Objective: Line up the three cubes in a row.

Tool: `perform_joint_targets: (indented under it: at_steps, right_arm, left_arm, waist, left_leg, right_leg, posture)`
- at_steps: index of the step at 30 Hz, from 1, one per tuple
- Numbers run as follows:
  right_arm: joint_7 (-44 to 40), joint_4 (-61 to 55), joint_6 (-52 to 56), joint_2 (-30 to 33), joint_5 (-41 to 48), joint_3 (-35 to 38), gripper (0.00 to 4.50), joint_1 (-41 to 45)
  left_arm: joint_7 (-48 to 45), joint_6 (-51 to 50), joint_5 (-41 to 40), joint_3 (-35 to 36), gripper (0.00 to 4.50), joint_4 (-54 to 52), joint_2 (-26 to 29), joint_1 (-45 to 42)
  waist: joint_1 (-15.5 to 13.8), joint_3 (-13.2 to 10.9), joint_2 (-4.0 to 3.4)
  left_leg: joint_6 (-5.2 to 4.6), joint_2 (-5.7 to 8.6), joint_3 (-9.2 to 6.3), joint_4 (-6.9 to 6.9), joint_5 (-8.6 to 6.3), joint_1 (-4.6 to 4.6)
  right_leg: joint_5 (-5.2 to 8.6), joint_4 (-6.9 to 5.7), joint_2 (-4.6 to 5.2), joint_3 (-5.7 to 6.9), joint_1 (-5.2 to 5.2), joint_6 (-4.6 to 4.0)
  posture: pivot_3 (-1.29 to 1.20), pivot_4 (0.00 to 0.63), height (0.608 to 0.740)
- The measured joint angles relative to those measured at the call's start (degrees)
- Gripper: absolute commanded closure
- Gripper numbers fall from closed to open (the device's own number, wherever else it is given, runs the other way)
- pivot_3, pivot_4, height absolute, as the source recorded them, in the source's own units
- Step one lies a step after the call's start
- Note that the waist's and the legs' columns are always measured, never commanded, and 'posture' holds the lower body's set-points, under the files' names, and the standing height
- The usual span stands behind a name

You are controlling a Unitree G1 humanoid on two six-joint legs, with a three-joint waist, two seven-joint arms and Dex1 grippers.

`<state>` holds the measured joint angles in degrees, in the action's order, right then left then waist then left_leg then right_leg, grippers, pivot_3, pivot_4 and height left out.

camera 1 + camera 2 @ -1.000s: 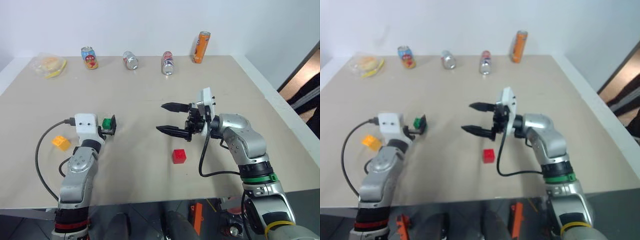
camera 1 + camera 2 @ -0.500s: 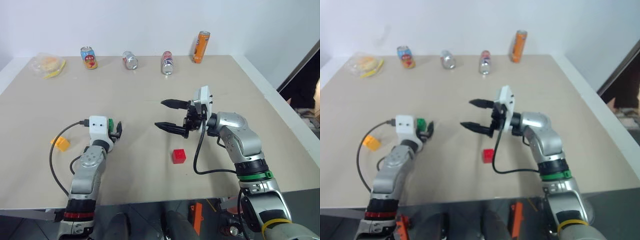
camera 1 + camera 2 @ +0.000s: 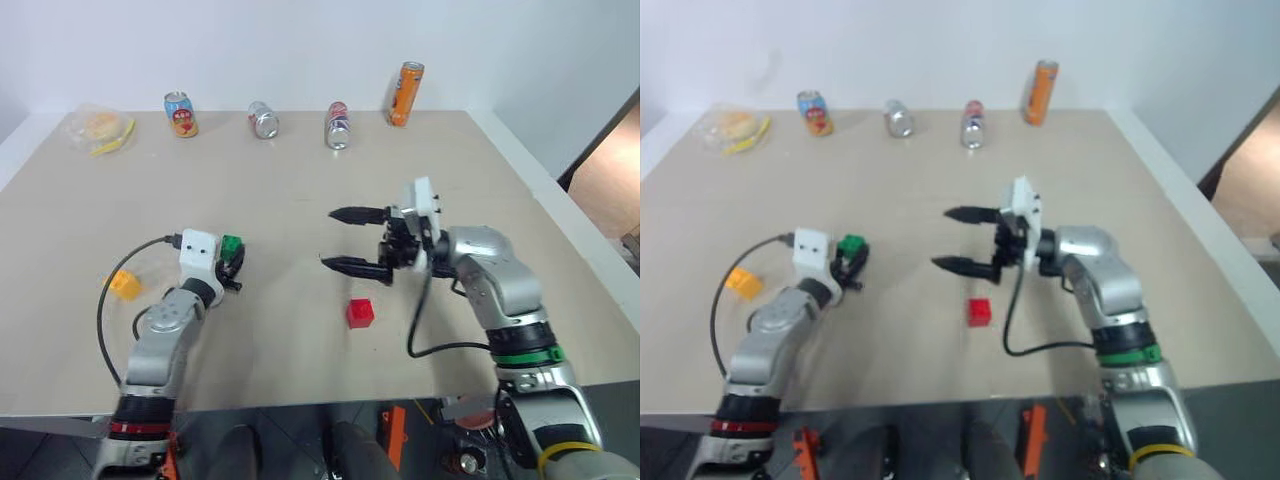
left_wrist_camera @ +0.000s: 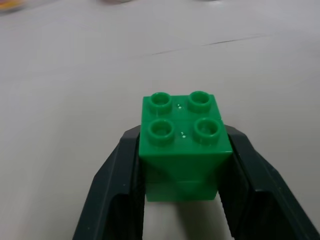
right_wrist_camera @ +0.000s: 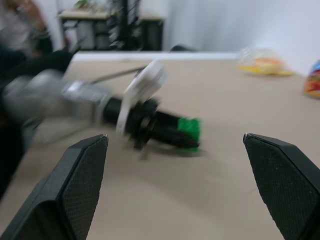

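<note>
My left gripper (image 3: 236, 258) is shut on the green cube (image 4: 182, 150), its black fingers (image 4: 117, 175) pressing both sides just above the table; the cube also shows as the green cube (image 3: 232, 245) at the table's left middle. The red cube (image 3: 360, 313) sits on the table near the front centre. Above and behind it my right gripper (image 3: 330, 238) hovers open and empty, pointing left toward the green cube (image 5: 189, 131). The yellow-orange cube (image 3: 124, 285) lies at the far left, beside my left arm's cable.
Along the back edge of the beige table (image 3: 300, 170) are three short cans (image 3: 262, 120) and a tall orange can (image 3: 404, 94). A clear bag with food (image 3: 98, 128) lies at the back left corner. The table's right edge (image 3: 560, 200) is near my right arm.
My left gripper swung to the right and closed from open onto the green cube. The right gripper stayed open and drifted slightly to the right.
</note>
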<state>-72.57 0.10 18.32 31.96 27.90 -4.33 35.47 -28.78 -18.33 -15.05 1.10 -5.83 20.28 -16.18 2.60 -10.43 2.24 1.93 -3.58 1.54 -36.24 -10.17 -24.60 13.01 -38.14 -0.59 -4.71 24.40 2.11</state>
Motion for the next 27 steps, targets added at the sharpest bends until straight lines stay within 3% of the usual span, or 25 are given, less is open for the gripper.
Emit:
perform_joint_targets:
  at_steps: [5, 10, 27]
  right_arm:
    - [-4.9, -1.73, -0.07, 5.2, -0.06, -0.11, 0.0, -2.08]
    - [-5.69, -2.74, -0.7, 6.7, -0.21, -0.09, 0.0, -3.2]
    - [-3.48, -5.48, -0.03, 7.51, -0.12, 0.03, 0.0, -5.32]
  left_arm:
    - [-20.58, 1.02, -6.49, -4.63, 3.14, -3.98, 8.4, 0.27]
    - [-32.21, 0.93, -7.73, -8.73, 3.14, -4.0, 12.16, 0.19]
    - [-36.59, 5.54, -2.32, -14.28, 3.14, 3.58, 10.43, -2.79]
  waist:
    - [0.13, -0.03, -0.05]
    - [0.11, -0.04, -0.06]
    - [0.09, -0.05, -0.07]
  left_leg:
    - [0.04, -0.02, 0.02, 0.04, -0.03, 0.06]
    - [0.03, -0.04, 0.02, 0.05, -0.02, 0.08]
    - [0.02, -0.04, 0.01, 0.04, -0.02, 0.06]
  right_leg:
    - [0.19, -0.01, -0.01, -0.01, 0.04, -0.25]
    - [0.21, -0.02, -0.02, -0.02, 0.02, -0.29]
    - [0.2, -0.02, -0.03, -0.02, 0.02, -0.25]
  posture:
    - [0.0, 0.15, 0.74]
    - [0.0, 0.15, 0.74]
    - [0.0, 0.15, 0.74]
